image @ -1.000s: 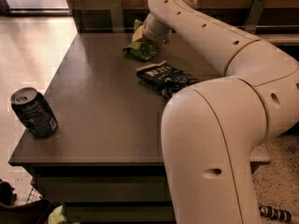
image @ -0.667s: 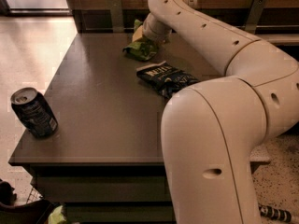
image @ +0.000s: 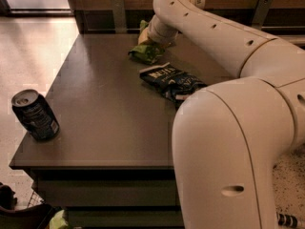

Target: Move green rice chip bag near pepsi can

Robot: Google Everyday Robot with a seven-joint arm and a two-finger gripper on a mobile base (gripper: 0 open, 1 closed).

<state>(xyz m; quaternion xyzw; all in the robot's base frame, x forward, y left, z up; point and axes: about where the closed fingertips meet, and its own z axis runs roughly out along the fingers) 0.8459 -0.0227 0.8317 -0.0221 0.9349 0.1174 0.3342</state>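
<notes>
The green rice chip bag (image: 145,52) lies at the far edge of the dark table, crumpled, partly under the arm's wrist. My gripper (image: 148,38) is at the bag, right over it, mostly hidden behind the white wrist. The pepsi can (image: 35,115) stands upright at the table's near left corner, far from the bag.
A dark blue snack bag (image: 171,81) lies on the table (image: 105,109) just right of centre, in front of the green bag. The big white arm (image: 238,142) fills the right side. A wooden wall with metal brackets (image: 119,13) runs behind the table. Floor lies to the left.
</notes>
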